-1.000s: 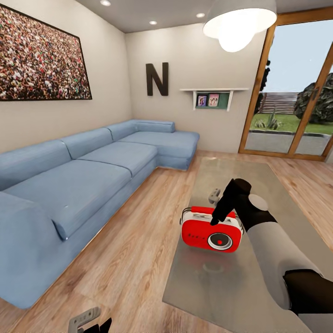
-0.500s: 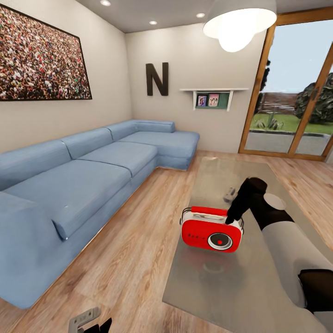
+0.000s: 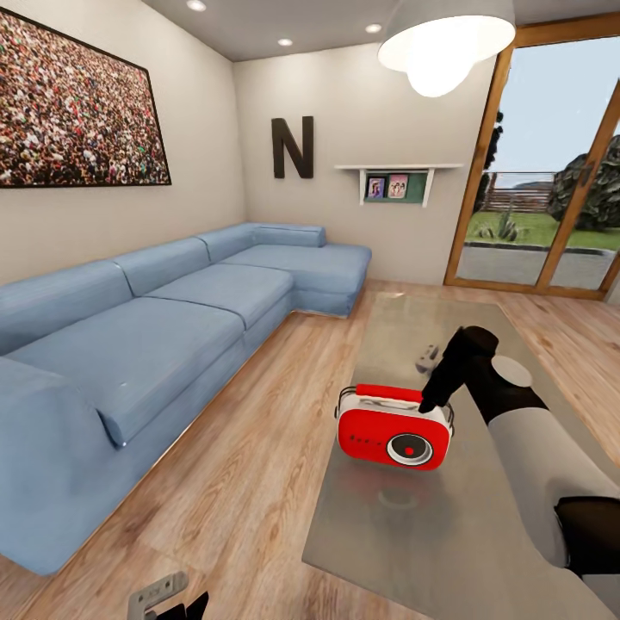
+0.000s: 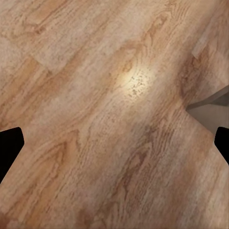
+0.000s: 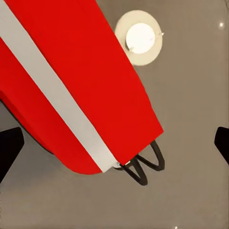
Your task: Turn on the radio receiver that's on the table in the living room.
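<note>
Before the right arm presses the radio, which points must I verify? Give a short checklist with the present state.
1. Radio stands upright on the table: ok.
2. Right gripper is over the radio's top right end: ok.
3. Right fingers spread wide, holding nothing: ok.
4. Gripper touching the radio: cannot tell.
5. Radio already on: cannot tell.
6. Left gripper is over the floor, open, away from the table: ok.
</note>
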You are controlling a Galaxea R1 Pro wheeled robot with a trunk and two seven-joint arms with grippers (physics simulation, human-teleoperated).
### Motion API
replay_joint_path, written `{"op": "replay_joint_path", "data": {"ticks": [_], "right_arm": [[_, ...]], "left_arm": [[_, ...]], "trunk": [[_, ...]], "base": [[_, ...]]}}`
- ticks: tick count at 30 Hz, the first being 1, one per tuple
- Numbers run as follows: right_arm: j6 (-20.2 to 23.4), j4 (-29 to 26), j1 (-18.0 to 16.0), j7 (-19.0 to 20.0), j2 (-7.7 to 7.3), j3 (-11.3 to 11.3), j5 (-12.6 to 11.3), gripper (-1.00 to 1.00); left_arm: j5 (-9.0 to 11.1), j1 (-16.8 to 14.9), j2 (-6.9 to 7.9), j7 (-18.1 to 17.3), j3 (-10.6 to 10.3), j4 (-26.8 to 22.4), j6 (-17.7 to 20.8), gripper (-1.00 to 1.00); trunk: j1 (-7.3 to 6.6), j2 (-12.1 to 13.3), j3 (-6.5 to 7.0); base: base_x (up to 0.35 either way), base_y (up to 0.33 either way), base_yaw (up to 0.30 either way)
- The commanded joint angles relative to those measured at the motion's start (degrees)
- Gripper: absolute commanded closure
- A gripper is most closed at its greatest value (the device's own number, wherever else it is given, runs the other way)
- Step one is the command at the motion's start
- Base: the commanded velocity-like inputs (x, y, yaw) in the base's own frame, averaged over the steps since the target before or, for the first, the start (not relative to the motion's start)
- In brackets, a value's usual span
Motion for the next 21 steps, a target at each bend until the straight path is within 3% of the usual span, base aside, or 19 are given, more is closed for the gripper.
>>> {"op": "replay_joint_path", "data": {"ticks": [1, 11, 21], "right_arm": [[-0.01, 0.01, -0.01, 0.00, 0.13, 0.00, 0.00, -1.00], [0.10, 0.02, -3.27, 0.01, 1.73, 0.00, -0.02, -1.00], [0.16, 1.45, -3.75, -0.07, 2.73, 0.00, 0.05, -1.00]], "left_arm": [[0.00, -0.01, -0.02, -0.01, 0.00, 0.00, 0.00, -1.00], [0.00, 0.01, -0.09, -0.01, 0.00, 0.00, 0.00, -1.00], [0.00, -0.01, -0.09, 0.00, 0.00, 0.00, 0.00, -1.00]], "trunk": [[0.00, 0.00, 0.00], [0.00, 0.00, 0.00], [0.00, 0.00, 0.00]], "base": [[0.000, 0.000, 0.000], [0.000, 0.000, 0.000], [0.000, 0.000, 0.000]]}}
